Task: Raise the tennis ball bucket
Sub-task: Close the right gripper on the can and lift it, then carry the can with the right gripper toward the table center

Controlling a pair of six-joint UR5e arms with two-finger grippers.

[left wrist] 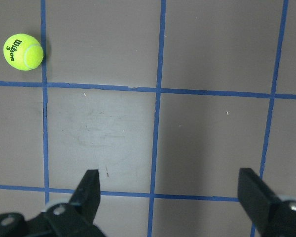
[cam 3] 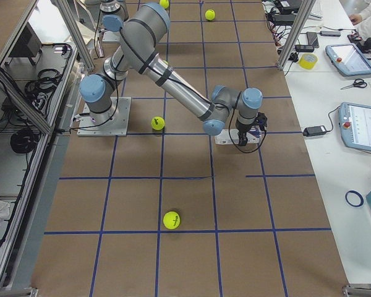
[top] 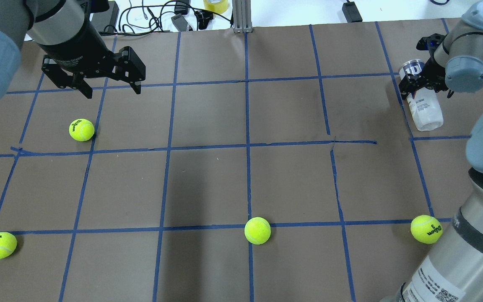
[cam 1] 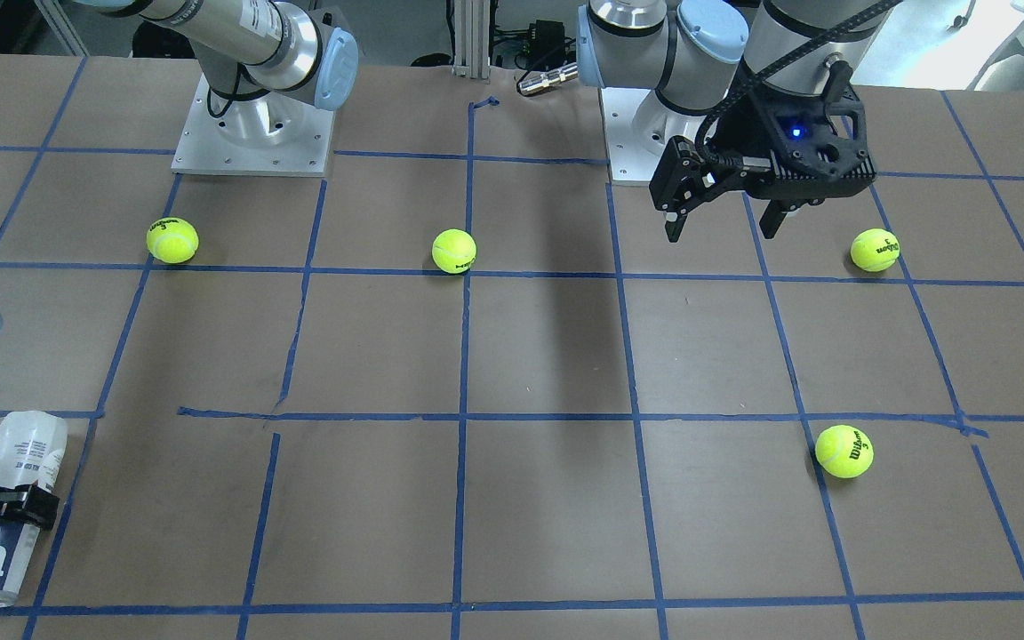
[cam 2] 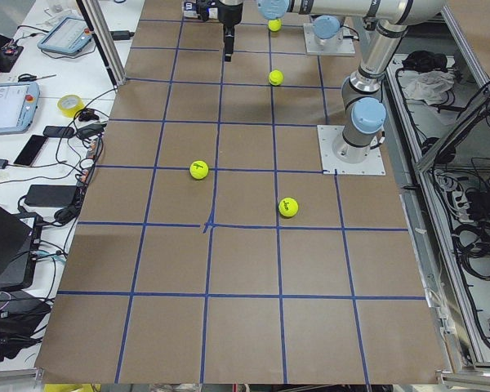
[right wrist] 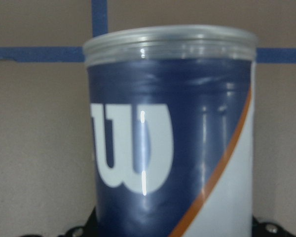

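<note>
Surface [top: 208,184]: brown covering, marked into squares by blue tape lines [top: 246,126].
Frame: aluminium post [top: 241,14] at the far edge.
Side bench [cam 3: 334,185]: white, carrying teach pendants [cam 3: 362,127] and a yellow tape roll [cam 3: 308,60].
Light: even, with soft shadows.

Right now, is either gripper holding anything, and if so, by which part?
The right gripper grips the tennis ball bucket around its middle, where the navy part of the label meets the white. The left gripper is open and holds nothing.
</note>
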